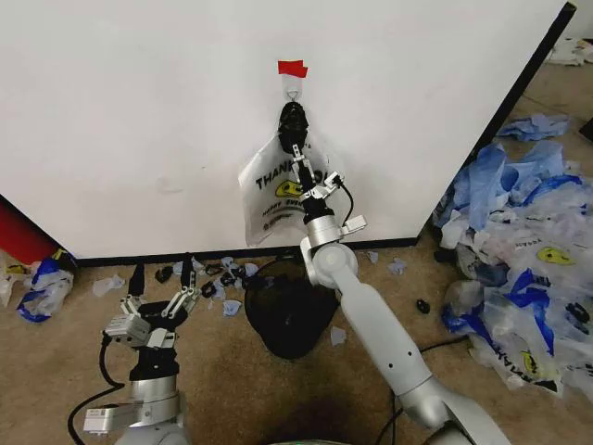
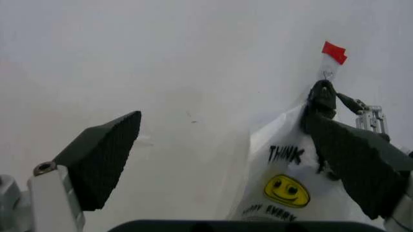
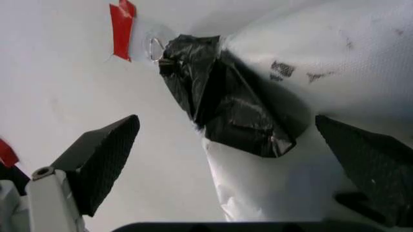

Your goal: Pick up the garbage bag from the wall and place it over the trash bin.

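Observation:
The garbage bag point(image 1: 274, 193), white with a "THANK YOU" print and a yellow smiley, hangs on the wall point(image 1: 139, 111) from a small metal hook point(image 1: 293, 93) under a red tape strip point(image 1: 292, 68). Its top is bunched into a black wrapped neck point(image 3: 226, 111). My right gripper point(image 1: 297, 156) is raised to the bag just below that neck. It is open, and in the right wrist view point(image 3: 226, 121) its fingers stand on either side of the neck. My left gripper point(image 1: 163, 281) is open low on the left point(image 2: 224, 116), holding nothing. The black mesh trash bin point(image 1: 289, 315) stands on the floor below the bag.
A big heap of blue-and-white plastic bags point(image 1: 528, 241) covers the floor at the right. A red cylinder point(image 1: 18, 236) and a blue bag point(image 1: 42, 283) sit at the far left. Small scraps point(image 1: 222, 278) litter the brown floor along the black baseboard point(image 1: 389, 244).

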Controlling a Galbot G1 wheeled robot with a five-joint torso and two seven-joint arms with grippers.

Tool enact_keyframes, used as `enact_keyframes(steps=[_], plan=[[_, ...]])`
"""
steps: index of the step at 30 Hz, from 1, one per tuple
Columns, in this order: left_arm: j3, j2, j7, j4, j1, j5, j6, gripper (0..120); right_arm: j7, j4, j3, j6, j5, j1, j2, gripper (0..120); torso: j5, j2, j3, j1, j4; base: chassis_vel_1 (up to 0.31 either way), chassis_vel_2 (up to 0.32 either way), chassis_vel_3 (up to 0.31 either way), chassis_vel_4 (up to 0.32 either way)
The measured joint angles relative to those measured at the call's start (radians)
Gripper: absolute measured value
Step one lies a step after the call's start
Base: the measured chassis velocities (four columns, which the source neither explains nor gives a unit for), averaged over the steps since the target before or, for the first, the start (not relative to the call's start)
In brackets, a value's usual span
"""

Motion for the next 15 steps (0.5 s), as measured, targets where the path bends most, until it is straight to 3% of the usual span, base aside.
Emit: enact_keyframes(steps=[15], plan=[[0.01, -0.004, 0.003, 0.002, 0.02, 0.016, 0.0, 100, -0.043, -0.046, 0.011, -0.029, 0.01, 0.025, 0.03, 100, 0.0, 0.0, 0.0, 0.0, 0.0001, 0.0, 0.0, 0.0, 0.0]])
